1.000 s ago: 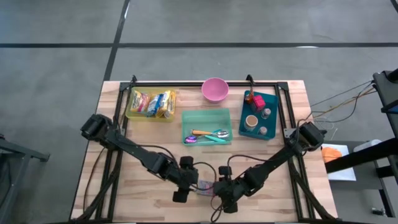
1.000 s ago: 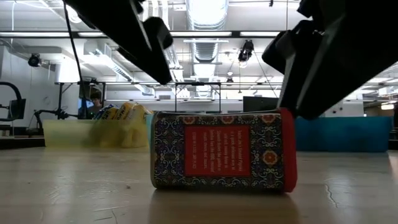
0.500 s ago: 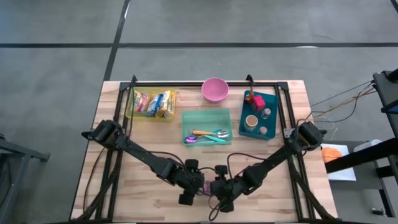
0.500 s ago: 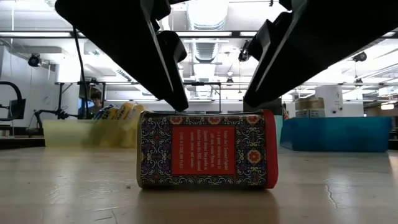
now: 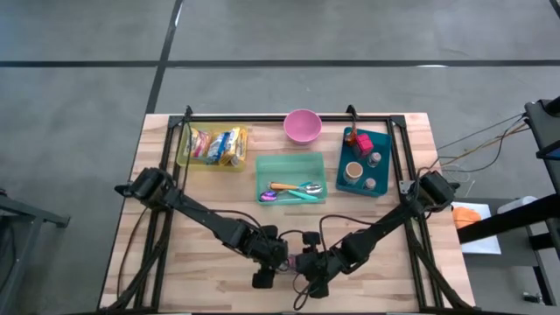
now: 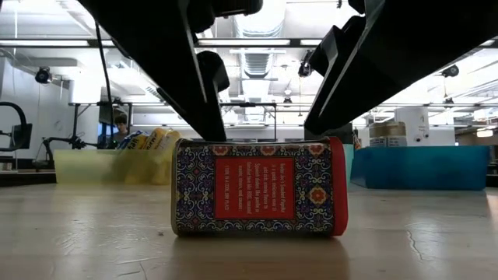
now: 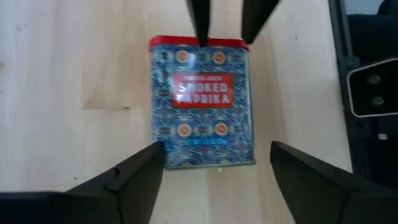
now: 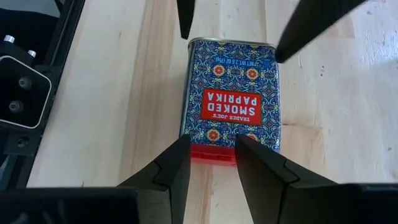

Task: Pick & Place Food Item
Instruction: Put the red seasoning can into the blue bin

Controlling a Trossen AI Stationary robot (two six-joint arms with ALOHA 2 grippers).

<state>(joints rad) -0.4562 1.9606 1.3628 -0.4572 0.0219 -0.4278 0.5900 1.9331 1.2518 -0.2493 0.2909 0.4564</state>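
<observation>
**Paprika tin** (image 7: 201, 102): flat rectangular metal tin, blue ornamental pattern, red label panel and red lid end. It lies flat on the pale wood-plank table (image 5: 175, 262), directly between the two grippers and under both.

**Left gripper** (image 7: 216, 163): fingers spread wide, wider than the tin, one tip beside each corner of the tin's bottom end; contact cannot be told.

**Right gripper** (image 8: 212, 158): fingers narrowly parted, tips at the tin's red lid end, both falling within its width, holding nothing.

**Yellow bin** (image 5: 184, 158): translucent plastic, rectangular, across the table from the left gripper. Holds crinkly wrapped snack packets (image 5: 215, 144).

**Green bin** (image 5: 290, 162): translucent plastic, rectangular, just beyond both grippers. Holds a spoon (image 5: 301, 188) and other small utensils.

**Teal tray** (image 5: 383, 162): opaque, rectangular, across the table from the right gripper. Holds a red item (image 5: 358, 140), a round tan-topped cup (image 5: 353, 170) and two small round containers.

**Pink bowl** (image 5: 303, 126): round, smooth, at the table's far edge, between the yellow bin and the teal tray.
</observation>
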